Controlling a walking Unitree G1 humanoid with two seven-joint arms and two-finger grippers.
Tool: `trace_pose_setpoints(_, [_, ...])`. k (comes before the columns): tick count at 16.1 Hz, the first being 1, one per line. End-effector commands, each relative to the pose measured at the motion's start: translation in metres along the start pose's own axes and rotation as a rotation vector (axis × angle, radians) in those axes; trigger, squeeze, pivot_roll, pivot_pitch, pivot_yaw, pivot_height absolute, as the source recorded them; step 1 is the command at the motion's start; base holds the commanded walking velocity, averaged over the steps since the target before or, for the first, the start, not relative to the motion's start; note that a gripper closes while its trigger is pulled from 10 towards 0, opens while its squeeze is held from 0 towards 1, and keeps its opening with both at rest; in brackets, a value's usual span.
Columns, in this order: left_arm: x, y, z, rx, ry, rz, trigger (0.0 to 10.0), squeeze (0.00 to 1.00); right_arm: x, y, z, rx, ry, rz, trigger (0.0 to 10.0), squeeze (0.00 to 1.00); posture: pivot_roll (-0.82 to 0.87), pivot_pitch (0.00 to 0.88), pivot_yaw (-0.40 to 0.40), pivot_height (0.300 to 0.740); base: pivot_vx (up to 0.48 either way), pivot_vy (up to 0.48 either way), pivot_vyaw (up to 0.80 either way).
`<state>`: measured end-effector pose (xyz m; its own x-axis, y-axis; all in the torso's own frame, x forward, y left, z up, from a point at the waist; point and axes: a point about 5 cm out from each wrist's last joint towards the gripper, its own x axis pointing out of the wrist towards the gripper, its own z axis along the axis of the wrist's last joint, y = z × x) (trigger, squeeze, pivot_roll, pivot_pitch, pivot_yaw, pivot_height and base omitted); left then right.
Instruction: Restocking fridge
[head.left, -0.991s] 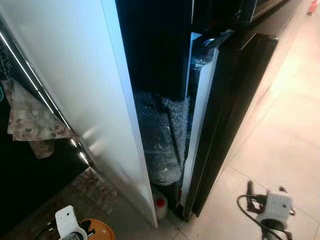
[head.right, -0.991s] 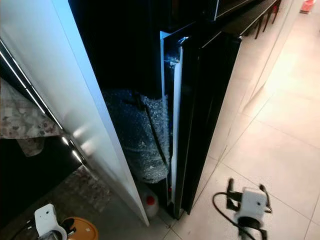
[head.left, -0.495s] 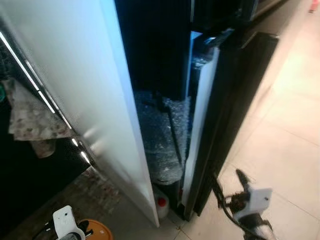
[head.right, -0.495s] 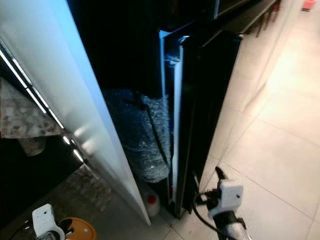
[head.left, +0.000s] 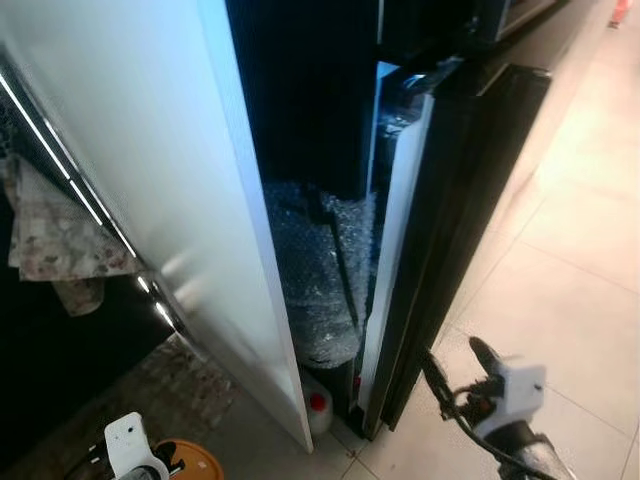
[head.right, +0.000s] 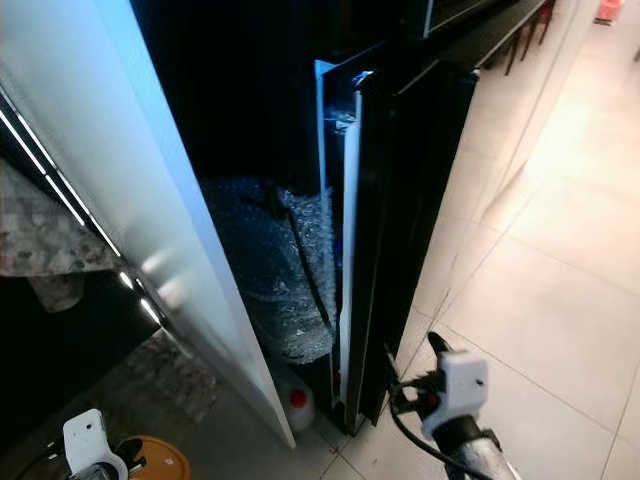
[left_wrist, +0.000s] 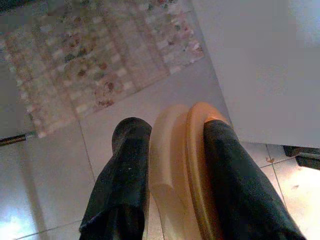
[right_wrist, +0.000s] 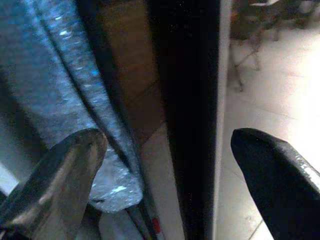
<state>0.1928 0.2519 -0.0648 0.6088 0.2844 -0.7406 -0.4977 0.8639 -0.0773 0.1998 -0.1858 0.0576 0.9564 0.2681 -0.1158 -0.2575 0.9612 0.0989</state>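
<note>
The black fridge door (head.left: 455, 220) stands ajar, its white inner edge (head.left: 392, 240) facing a dark gap. My right gripper (head.left: 455, 358) is low by the door's bottom corner. It is open, and in the right wrist view one finger (right_wrist: 65, 170) lies on the gap side and the other on the floor side of the door's edge (right_wrist: 187, 100). My left gripper (left_wrist: 172, 140) hangs low at my left, shut on an orange round disc (left_wrist: 192, 170), which also shows as an orange disc (head.left: 195, 463) above the floor.
A roll of bubble wrap (head.left: 315, 290) and a small bottle with a red cap (head.left: 318, 405) fill the bottom of the gap. A tall white panel (head.left: 150, 150) stands left of it, with a patterned cloth (head.left: 55, 240) and rug (head.left: 195, 385). Pale tiled floor (head.left: 570, 270) lies to the right.
My right gripper has swung left from over the open floor to the bottom corner of the fridge door and turned toward it. The left arm has stayed put.
</note>
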Motion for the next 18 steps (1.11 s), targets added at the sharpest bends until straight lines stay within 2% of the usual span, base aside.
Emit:
trace_pose_setpoints(1, [-0.001, 0.003, -0.004, 0.013, 0.007, 0.012, 10.0, 0.00, 0.004, 0.007, 0.004, -0.010, 0.007, 0.039, 10.0, 1.00, -0.13, 0.000, 0.066, 0.740, 0.000, 0.000, 0.00])
trace_pose_setpoints(4, [-0.001, 0.001, -0.005, 0.012, 0.009, 0.009, 10.0, 0.00, 0.014, 0.011, 0.009, -0.066, 0.032, 0.069, 10.0, 1.00, -0.13, 0.000, 0.059, 0.740, 0.000, 0.000, 0.00])
trace_pose_setpoints(5, [-0.001, 0.000, -0.005, 0.010, 0.009, 0.007, 10.0, 0.00, 0.018, 0.010, 0.009, -0.100, 0.047, 0.060, 10.0, 0.11, -0.13, 0.000, 0.055, 0.740, 0.000, 0.000, 0.00])
trace_pose_setpoints(6, [-0.001, -0.001, -0.005, 0.009, 0.008, 0.006, 10.0, 0.00, 0.021, 0.009, 0.010, -0.111, 0.050, 0.057, 10.0, 0.00, -0.12, 0.000, 0.051, 0.740, 0.000, 0.000, 0.00])
trace_pose_setpoints(9, [-0.001, -0.003, -0.006, 0.000, 0.009, 0.003, 10.0, 0.00, 0.026, 0.016, 0.013, -0.123, 0.050, 0.093, 10.0, 0.00, -0.12, 0.000, 0.045, 0.740, 0.000, 0.000, 0.00])
trace_pose_setpoints(15, [-0.001, -0.005, -0.008, 0.001, 0.010, -0.001, 10.0, 0.00, 0.041, 0.015, 0.023, -0.193, 0.010, -0.029, 10.0, 0.00, -0.12, 0.000, 0.041, 0.740, 0.000, 0.000, 0.00])
trace_pose_setpoints(16, [-0.001, -0.005, -0.008, 0.005, 0.012, -0.003, 10.0, 0.00, 0.045, 0.016, 0.024, -0.138, 0.004, -0.053, 10.0, 0.00, -0.12, 0.000, 0.040, 0.740, 0.000, 0.000, 0.00])
trace_pose_setpoints(18, [-0.001, -0.006, -0.008, 0.003, 0.012, -0.005, 10.0, 0.00, 0.047, 0.021, 0.025, -0.132, 0.000, -0.041, 10.0, 0.00, -0.12, 0.000, 0.038, 0.740, 0.000, 0.000, 0.00])
